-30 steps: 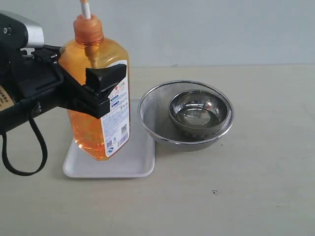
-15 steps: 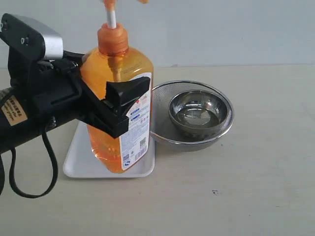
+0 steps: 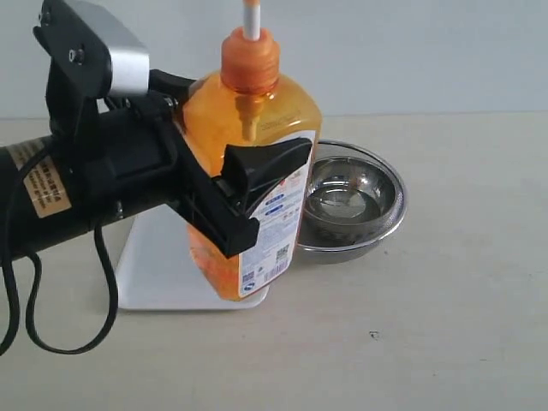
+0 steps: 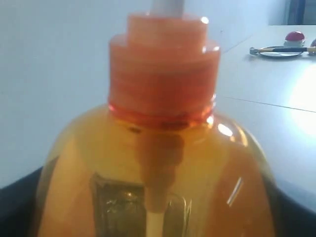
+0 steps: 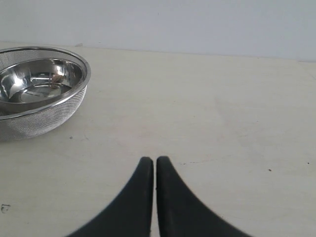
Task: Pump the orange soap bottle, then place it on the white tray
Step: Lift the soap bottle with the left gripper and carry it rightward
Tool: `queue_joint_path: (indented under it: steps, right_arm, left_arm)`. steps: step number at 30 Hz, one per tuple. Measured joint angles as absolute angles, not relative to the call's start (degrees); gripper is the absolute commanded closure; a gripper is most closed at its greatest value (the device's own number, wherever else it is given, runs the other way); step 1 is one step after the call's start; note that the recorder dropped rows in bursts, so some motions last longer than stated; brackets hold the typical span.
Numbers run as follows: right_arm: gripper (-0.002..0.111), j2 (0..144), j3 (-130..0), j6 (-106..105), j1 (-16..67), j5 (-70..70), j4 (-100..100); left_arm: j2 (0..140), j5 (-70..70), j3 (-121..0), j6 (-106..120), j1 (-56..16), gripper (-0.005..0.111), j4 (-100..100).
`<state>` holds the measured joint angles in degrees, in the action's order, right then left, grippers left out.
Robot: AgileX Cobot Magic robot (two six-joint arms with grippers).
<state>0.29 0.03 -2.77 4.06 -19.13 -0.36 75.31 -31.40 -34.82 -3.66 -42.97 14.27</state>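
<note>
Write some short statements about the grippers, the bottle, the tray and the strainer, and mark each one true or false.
1. The left gripper holds the orange soap bottle. True.
2. The right gripper is open around the strainer. False: it is shut, holds nothing and is above the bare table.
3. A steel bowl sits inside the mesh strainer. True.
4. The bottle's pump stem is black. False: it is white.
5. In the exterior view the white tray lies to the right of the strainer. False: it lies to its left.
</note>
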Motion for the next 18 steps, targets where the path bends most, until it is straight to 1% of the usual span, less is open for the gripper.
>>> queue_joint_path:
  steps: [8,18]
  right_arm:
    - [0.108,0.3,0.0,-2.8,4.1,-19.1,-0.4]
    - [0.108,0.3,0.0,-2.8,4.1,-19.1,-0.4]
  left_arm:
    - [76.3,-30.5,-35.4,-5.9,-43.0,0.102,23.4]
    - [84.4,-31.1,-39.7,-13.6,-42.3,0.102,33.7]
